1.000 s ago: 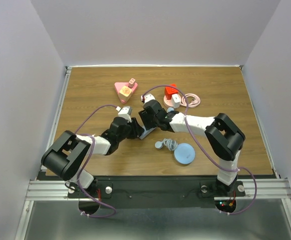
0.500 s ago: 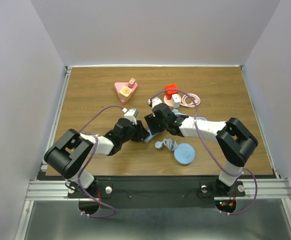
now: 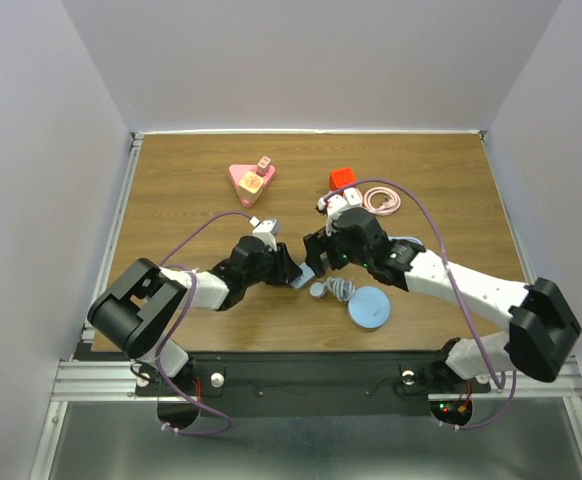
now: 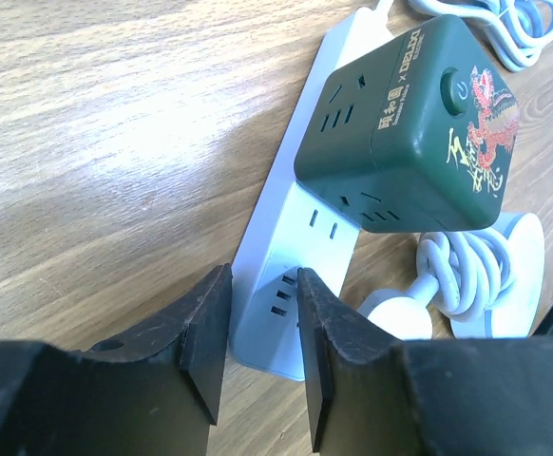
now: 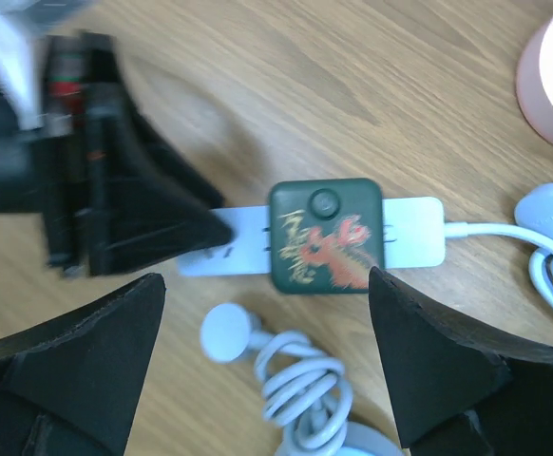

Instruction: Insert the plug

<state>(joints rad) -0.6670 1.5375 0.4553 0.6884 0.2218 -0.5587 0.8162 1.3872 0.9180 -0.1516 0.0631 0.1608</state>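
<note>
Two claws at tabletop centre: left gripper (image 4: 259, 318) narrowly parted over strip (image 4: 316, 226) end, can't tell if gripping; green plug (image 5: 326, 236) seated in strip; right gripper (image 5: 263, 302) wide apart above plug.

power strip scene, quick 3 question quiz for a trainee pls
1. True or false: the green cube adapter is seated on the white power strip.
2. Which end effector hangs open above that adapter? A) left B) right
3. Fill in: the round disc next to the coiled white cable is ____ in colour.

Key: 1 true. 2 B, the right end effector. 3 blue.
</note>
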